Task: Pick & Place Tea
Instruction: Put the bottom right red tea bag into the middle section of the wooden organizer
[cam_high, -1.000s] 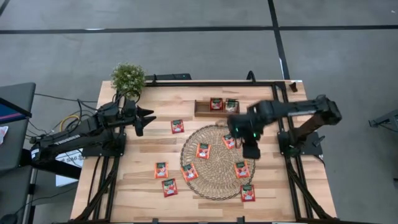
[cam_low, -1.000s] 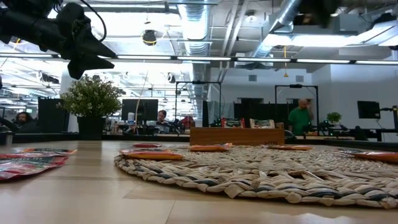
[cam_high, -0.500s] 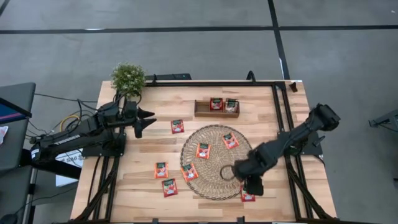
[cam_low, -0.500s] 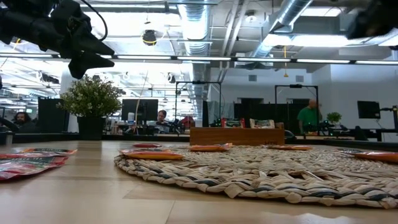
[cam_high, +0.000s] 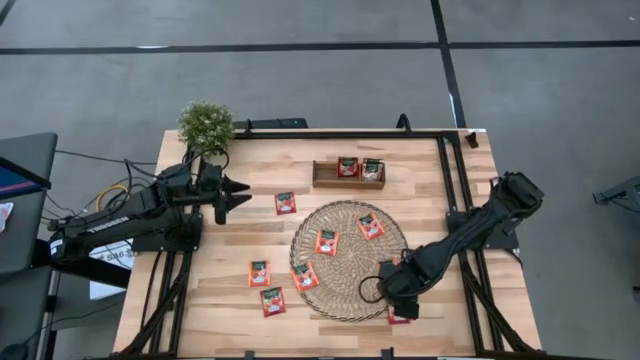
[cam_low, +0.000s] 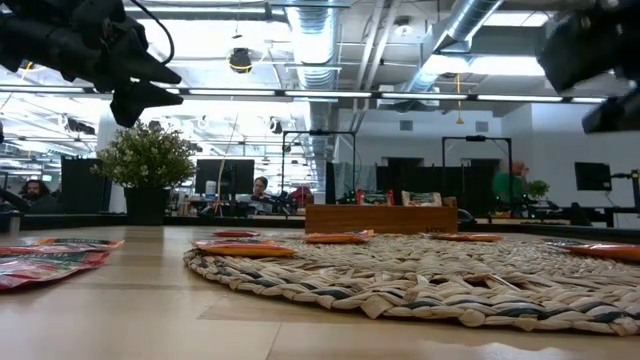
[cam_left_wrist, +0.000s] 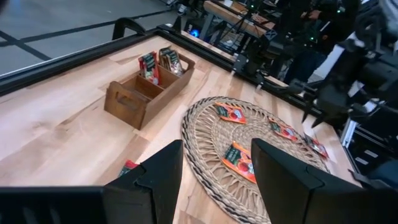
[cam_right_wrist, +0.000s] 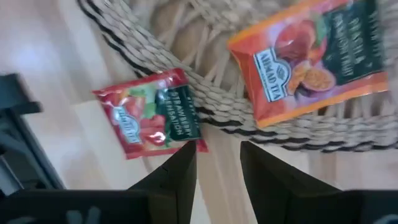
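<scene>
- Tea sachets counted from the high view: two stand upright in the wooden tray (cam_high: 348, 173) at the far side of the table — one red (cam_high: 347, 166), one paler (cam_high: 371, 167).
- Two lie flat on the round woven mat (cam_high: 349, 260) towards its far half, at (cam_high: 327, 242) and (cam_high: 370, 226); a third (cam_high: 304, 277) lies on the mat's left near edge.
- Three lie on the bare table (cam_high: 250, 205) left of the mat: one (cam_high: 285, 203) near the left gripper, and two close together, (cam_high: 259, 272) and (cam_high: 272, 300), nearer the front.
- Under the right arm, the right wrist view shows two more: an orange sachet (cam_right_wrist: 317, 59) on the mat's rim and a red strawberry sachet (cam_right_wrist: 152, 113) partly on the mat's rim and partly on the wood. That makes ten in all, though the arm may hide others.
- Right gripper (cam_high: 397, 292) hangs low over the mat's near right edge; its fingers (cam_right_wrist: 177, 177) stand apart with nothing between them, just beside the red strawberry sachet.
- Left gripper (cam_high: 232, 191) waits above the table's left side, jaws partly open and empty.
- One small potted plant (cam_high: 206, 124) stands at the far left corner.
</scene>
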